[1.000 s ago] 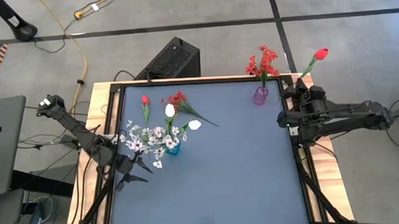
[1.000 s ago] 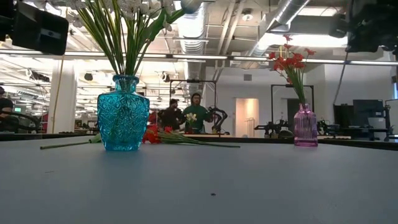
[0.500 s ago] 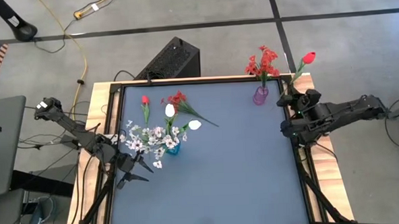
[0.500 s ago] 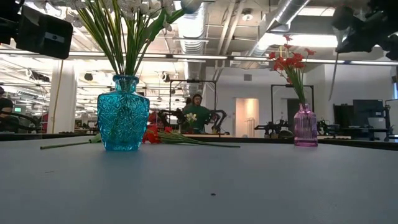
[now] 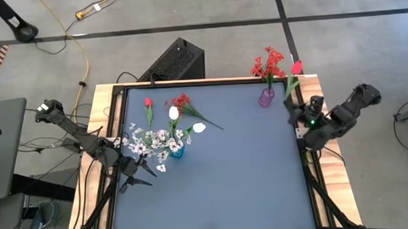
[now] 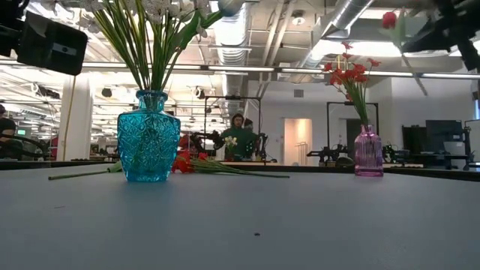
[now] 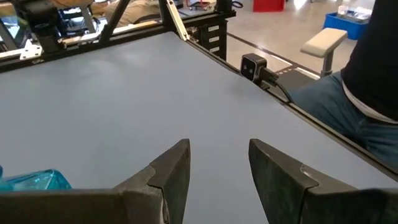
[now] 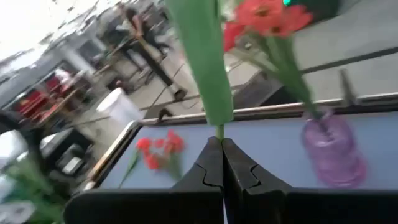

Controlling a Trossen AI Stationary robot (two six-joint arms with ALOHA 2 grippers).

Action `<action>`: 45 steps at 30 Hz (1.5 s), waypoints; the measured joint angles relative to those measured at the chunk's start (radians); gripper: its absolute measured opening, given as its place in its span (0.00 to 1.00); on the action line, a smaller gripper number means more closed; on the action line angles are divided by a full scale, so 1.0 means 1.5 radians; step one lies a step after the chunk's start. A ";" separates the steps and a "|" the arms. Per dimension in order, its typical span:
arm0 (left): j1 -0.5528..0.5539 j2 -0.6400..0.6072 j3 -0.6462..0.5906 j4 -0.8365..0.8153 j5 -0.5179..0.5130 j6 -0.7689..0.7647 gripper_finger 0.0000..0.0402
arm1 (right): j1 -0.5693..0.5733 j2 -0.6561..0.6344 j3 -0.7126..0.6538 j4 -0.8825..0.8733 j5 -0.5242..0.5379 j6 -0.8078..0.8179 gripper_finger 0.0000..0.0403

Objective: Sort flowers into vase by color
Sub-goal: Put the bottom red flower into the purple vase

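Note:
My right gripper (image 5: 292, 106) is shut on a red tulip (image 5: 297, 67), raised just right of the purple vase (image 5: 266, 97), which holds red flowers (image 5: 269, 62). The low view shows the tulip's bud (image 6: 388, 19) high above that vase (image 6: 368, 152). The blue vase (image 5: 176, 152) holds white sprays (image 5: 152, 141). A red tulip (image 5: 148, 103) and a red spray (image 5: 182, 100) lie flat on the table. My left gripper (image 5: 146, 174) hovers open near the blue vase (image 7: 28, 181). My right gripper pinches the red tulip's thin green stem (image 8: 219, 132) between its two fingertips, low on the stem and below the leaf (image 8: 202, 56). It reaches in from the table's right side. The tulip is lifted clear and stands above the fingers, its bud tilted toward the far edge.
The table's black frame rail (image 5: 308, 162) runs under my right arm. A black box (image 5: 177, 60) sits beyond the far edge, and cables lie on the floor. The middle and near parts of the blue table top (image 5: 228, 182) are bare. People stand in the room behind (image 6: 238, 135).
My right gripper has swung the red tulip toward the table's left and the purple vase. The bud moved from far out over the right edge to just right of the vase's flowers. The arm folded back at the table's right edge. The tulip came into the low view.

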 joint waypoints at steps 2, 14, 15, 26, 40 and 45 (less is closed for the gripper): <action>0.000 0.000 0.000 -0.001 0.000 -0.001 0.38 | 0.017 0.000 0.001 0.052 -0.003 -0.045 0.04; 0.000 0.000 0.000 -0.028 -0.001 0.026 0.38 | 0.028 0.137 -0.072 0.541 0.044 -0.359 0.04; 0.000 0.000 0.000 -0.031 -0.001 0.025 0.38 | 0.023 0.152 -0.073 0.576 0.040 -0.380 0.04; 0.000 0.000 0.000 -0.040 -0.002 0.022 0.38 | -0.131 0.259 -0.073 1.087 -0.387 -0.928 0.04; 0.000 0.000 0.000 -0.046 -0.002 -0.013 0.38 | -0.324 0.004 -0.172 0.832 -0.443 -0.923 0.04; 0.000 0.000 0.000 -0.055 -0.002 -0.014 0.38 | -0.352 -0.153 -0.227 0.834 -0.334 -0.975 0.04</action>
